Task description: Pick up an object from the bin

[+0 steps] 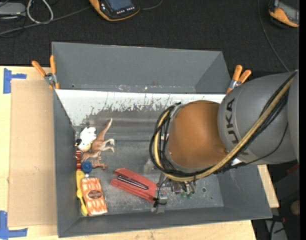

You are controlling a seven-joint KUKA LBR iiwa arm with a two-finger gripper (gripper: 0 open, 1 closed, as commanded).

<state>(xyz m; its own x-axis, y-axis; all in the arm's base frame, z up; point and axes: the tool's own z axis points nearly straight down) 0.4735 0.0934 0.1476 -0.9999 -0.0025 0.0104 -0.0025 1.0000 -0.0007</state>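
Your hand (162, 197) is hovering at the right end of the red flat bar (133, 182); you cannot tell its grip.

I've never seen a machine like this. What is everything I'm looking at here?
bin: one, grey metal, middle of the view.
toy animal: one, tan-brown, long-necked, left part of the bin floor.
small figure: one, white and black, beside the toy animal, by the left wall.
small piece: one, blue, just below the toy animal.
packet-like thing: one, orange and yellow, front-left corner.
flat red thing: one, red, lying slantwise near the front middle.
handheld devices: two, orange and black, outside the bin, top and top right.
arm: one, grey, with orange cover and black cables, entering from the right.
gripper: one, dark, at the flat red thing's right end.
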